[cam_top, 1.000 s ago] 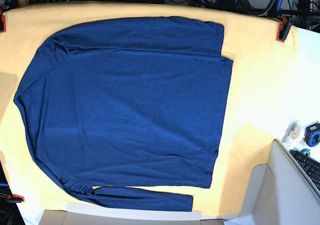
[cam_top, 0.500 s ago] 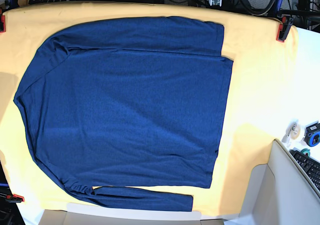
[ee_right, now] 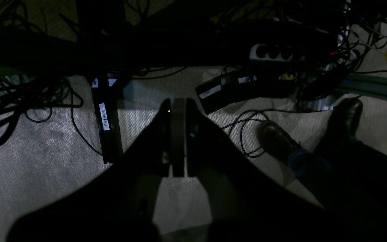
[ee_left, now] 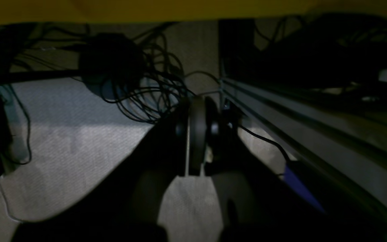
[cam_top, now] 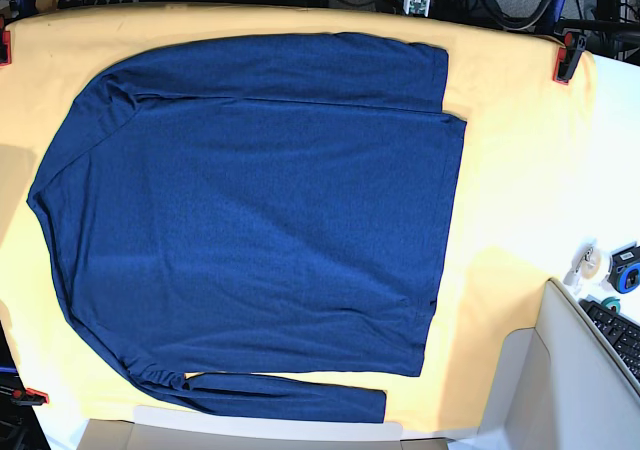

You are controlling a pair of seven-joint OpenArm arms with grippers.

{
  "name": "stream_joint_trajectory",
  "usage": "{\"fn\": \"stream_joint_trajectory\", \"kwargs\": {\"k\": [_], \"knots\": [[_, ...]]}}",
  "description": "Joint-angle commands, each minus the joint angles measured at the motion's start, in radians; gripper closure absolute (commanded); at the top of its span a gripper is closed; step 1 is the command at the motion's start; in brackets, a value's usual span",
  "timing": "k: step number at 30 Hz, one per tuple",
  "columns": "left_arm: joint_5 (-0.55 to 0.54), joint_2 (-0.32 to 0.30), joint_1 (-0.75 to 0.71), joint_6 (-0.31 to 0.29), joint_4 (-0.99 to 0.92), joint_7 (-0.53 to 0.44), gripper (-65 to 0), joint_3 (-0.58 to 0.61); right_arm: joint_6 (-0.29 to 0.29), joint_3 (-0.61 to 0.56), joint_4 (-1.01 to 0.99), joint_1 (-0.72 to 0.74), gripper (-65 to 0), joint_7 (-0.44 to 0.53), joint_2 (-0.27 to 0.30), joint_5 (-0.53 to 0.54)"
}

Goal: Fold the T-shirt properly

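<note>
The dark navy T-shirt lies spread flat on the yellow cloth in the base view, neck end to the left and hem to the right. One long sleeve lies along its far side, the other along its near side. Neither gripper is over the table. In the left wrist view my left gripper is shut on nothing, pointing at the floor beside a metal rail. In the right wrist view my right gripper is likewise shut and empty above the carpet.
Red clamps hold the cloth at its corners. A keyboard and a blue tape roll sit at the right. Below are tangled cables, a power strip and a person's shoes.
The shirt has not moved. A small white part at the table's far edge has shifted slightly.
</note>
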State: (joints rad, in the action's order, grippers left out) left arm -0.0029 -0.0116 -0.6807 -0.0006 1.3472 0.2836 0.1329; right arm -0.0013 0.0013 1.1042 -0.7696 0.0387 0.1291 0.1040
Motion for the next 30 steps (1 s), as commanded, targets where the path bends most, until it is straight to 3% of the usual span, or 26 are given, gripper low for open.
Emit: {"fn": "stream_joint_trajectory", "kwargs": {"k": [1,15,25,30], "knots": [[0.001,0.002,-0.015,-0.003,0.011,-0.013,0.0,0.001,-0.003,0.003,0.009,-0.018,0.0,0.016,0.004,-0.002],[0.001,0.002,-0.017,-0.003,0.035,-0.017,0.0,0.001,-0.003,0.004,0.055,-0.027,0.0,0.016,0.005,0.003],[0.002,-0.012,-0.222,-0.003,0.51,-0.01,0.0,0.003,-0.003,0.087,0.506,-0.256,0.0,0.016,0.008,0.001],[0.001,-0.103,-0.256,-0.003,0.624,-0.008,0.0,0.044,0.004,0.105,0.666,-0.333,0.0,0.016,0.008,0.009]]}}
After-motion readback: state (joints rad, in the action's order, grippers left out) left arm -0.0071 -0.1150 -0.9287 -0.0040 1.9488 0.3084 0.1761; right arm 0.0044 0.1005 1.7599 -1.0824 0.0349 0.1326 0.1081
